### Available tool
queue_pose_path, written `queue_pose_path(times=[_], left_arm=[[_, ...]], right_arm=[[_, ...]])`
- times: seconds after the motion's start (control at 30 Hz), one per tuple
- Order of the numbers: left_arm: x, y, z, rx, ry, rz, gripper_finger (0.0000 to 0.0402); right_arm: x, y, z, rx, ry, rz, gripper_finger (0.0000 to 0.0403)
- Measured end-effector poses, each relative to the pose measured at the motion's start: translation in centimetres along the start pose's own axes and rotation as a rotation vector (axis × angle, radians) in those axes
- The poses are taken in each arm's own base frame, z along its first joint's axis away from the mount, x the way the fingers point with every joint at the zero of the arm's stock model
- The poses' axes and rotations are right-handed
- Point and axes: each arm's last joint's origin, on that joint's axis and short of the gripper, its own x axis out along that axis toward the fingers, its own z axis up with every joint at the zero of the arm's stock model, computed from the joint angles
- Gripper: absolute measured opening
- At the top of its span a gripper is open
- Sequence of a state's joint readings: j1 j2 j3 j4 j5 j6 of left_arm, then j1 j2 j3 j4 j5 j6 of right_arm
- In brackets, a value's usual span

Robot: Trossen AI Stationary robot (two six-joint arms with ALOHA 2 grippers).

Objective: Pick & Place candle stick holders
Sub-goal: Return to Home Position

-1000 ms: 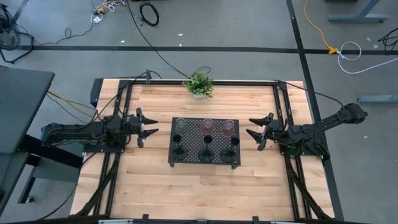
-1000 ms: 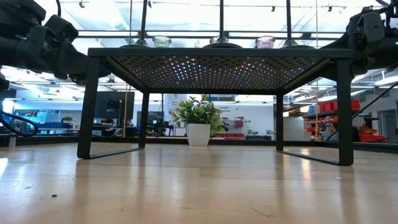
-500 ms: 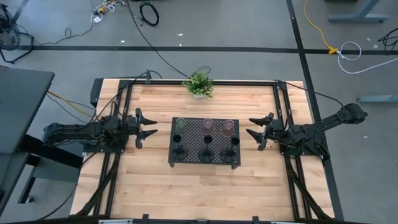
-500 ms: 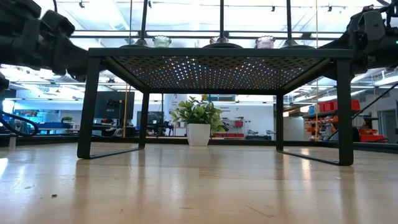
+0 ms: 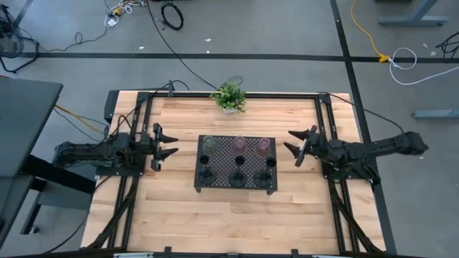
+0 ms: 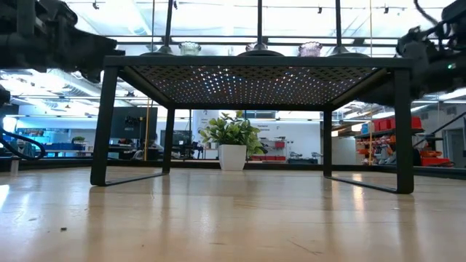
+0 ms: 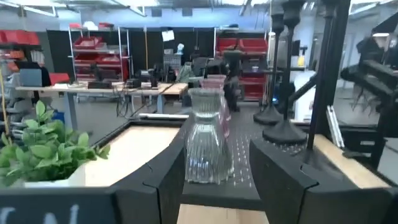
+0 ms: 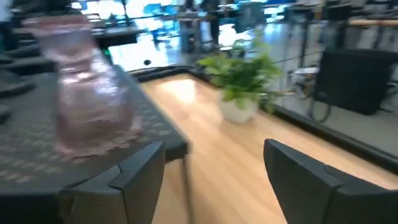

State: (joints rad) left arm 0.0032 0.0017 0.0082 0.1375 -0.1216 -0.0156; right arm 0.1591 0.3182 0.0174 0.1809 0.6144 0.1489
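We're seeing all six holders [image 5: 240,143] sitting on the tray [image 5: 221,159]: glass row on the plant [image 5: 229,96] side, black row opposite. Left gripper [image 5: 171,144] and right gripper [image 5: 288,141] are hanging spread and empty, one on either side. We're guessing only homing the arms is left.

A leafy green potted plant [image 5: 229,96] and a black perforated shelf [image 5: 223,159] bearing six candle stick holders [image 5: 239,143] are set on the pale wooden worktop [image 5: 172,208].
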Motion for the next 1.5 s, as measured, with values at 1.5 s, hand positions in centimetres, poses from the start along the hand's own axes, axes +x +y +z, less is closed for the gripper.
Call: queue_pose_path(times=[1.5], left_arm=[[0.0,0.0,0.2,-0.003,-0.017,-0.004,0.0179]], right_arm=[[-1.5,-1.7,1.5,0.111,-0.17,-0.046,0.0272]])
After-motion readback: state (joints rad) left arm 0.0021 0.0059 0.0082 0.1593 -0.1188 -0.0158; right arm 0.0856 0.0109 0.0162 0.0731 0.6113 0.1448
